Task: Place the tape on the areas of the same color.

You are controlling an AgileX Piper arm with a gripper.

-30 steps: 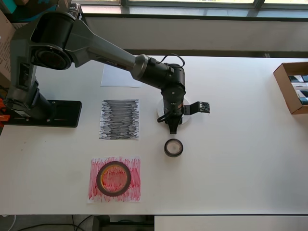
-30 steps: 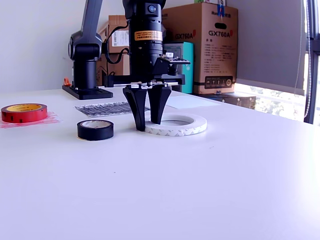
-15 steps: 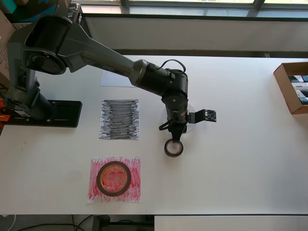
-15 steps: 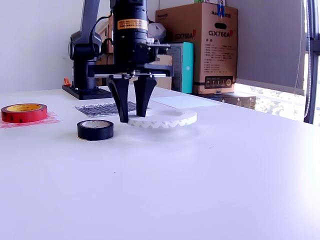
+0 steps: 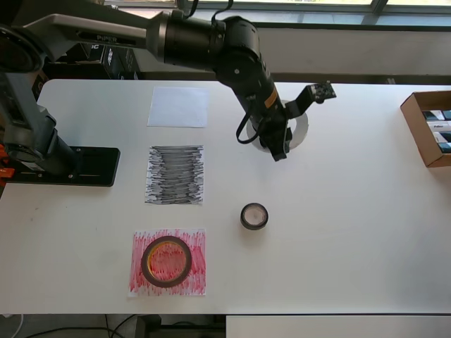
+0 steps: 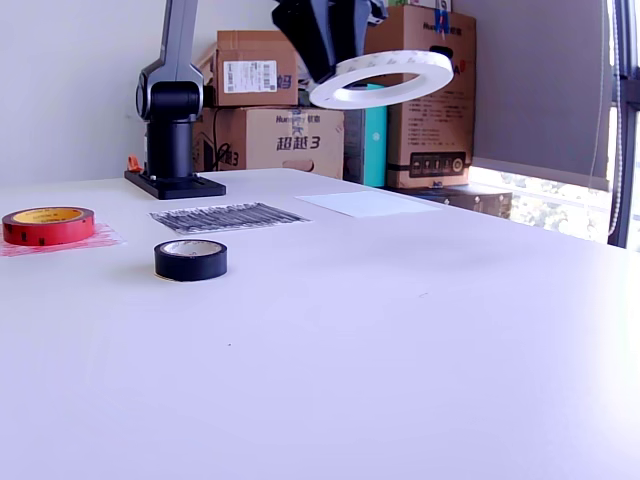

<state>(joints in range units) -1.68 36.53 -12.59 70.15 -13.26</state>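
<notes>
My gripper (image 5: pixel 279 152) is shut on the wide flat white tape ring (image 5: pixel 301 132) and holds it high above the table, tilted; in the exterior view the gripper (image 6: pixel 328 62) grips the white ring (image 6: pixel 380 78) at its left side. The small black ring (image 5: pixel 244 216) (image 6: pixel 190 260) lies on the bare table. The dark red-brown ring (image 5: pixel 146 262) (image 6: pixel 47 226) lies on the red scribbled sheet (image 5: pixel 199 271) (image 6: pixel 100 238). The black scribbled sheet (image 5: pixel 175 174) (image 6: pixel 228 216) and the plain white sheet (image 5: pixel 178 106) (image 6: pixel 369 203) carry nothing.
The arm's black base (image 5: pixel 63 165) stands at the overhead view's left. An open cardboard box (image 5: pixel 426 127) sits at the table's right edge. Stacked cardboard boxes (image 6: pixel 420 95) stand behind the table in the exterior view.
The gripper has lifted the white ring off the table, high up, and carried it toward the far side, away from the black ring. The other rings have not moved.
</notes>
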